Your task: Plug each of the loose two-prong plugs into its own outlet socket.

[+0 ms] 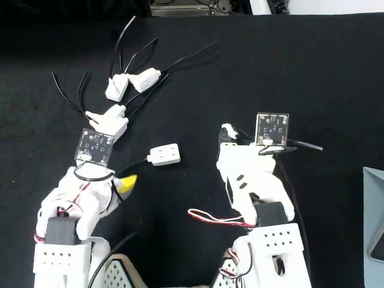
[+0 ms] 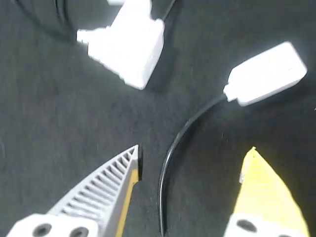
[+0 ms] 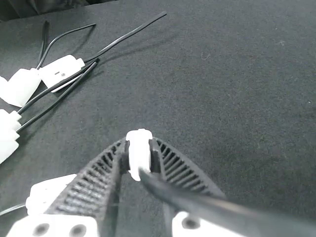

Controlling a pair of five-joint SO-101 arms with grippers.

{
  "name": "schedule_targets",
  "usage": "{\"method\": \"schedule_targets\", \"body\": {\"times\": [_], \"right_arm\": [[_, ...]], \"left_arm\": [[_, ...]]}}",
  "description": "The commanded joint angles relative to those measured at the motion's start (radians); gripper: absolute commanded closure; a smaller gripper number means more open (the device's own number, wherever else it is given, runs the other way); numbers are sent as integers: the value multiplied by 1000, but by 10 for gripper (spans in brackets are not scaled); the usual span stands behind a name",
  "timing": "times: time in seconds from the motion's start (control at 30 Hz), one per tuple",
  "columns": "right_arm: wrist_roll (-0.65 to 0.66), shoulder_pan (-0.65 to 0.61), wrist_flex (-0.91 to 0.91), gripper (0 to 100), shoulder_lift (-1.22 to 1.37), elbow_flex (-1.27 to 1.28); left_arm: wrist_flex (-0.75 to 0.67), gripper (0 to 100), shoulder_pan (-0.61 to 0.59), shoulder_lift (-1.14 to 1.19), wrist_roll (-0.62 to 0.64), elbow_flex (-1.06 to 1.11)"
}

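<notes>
The left arm sits at the near left of the black bench [image 1: 336, 72]. The left hand [image 2: 195, 150] is spread wide. Its grey finger [image 2: 111, 182] and yellow finger [image 2: 261, 192] stand well apart and hold nothing. A black cable [image 2: 170, 163] runs across the bench between the two fingers. It leads to a white socket block [image 1: 164, 155], which lies just past the yellow fingertip.

Past the grey finger lies another white socket block with thin black wires trailing off to the left. Farther back two more white socket blocks lie side by side, nearly touching. Their black wires fan out towards the far edge of the bench.

To the right of the socket block is the right arm. The right hand [image 3: 139, 148] is pressed onto a small white plug [image 3: 138, 160], pinching it between the fingertips. This held plug is well apart from the socket block and from the other blocks. I cannot tell whether it touches the bench. A black wire [image 3: 207, 202] runs from the held plug back over the right hand.
</notes>
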Motion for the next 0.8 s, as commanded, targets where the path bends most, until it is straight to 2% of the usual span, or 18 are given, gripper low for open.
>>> {"method": "schedule_targets", "body": {"times": [0.0, 0.37, 0.77], "right_arm": [[-2, -6, -21, 986, -7, -2], [-2, -6, -21, 986, -7, -1], [0, -6, -21, 985, -7, -1]], "left_arm": [[-118, 677, 82, 133, -14, -73], [-367, 674, 223, 730, -25, -326], [-382, 674, 278, 1369, -196, -745]]}}
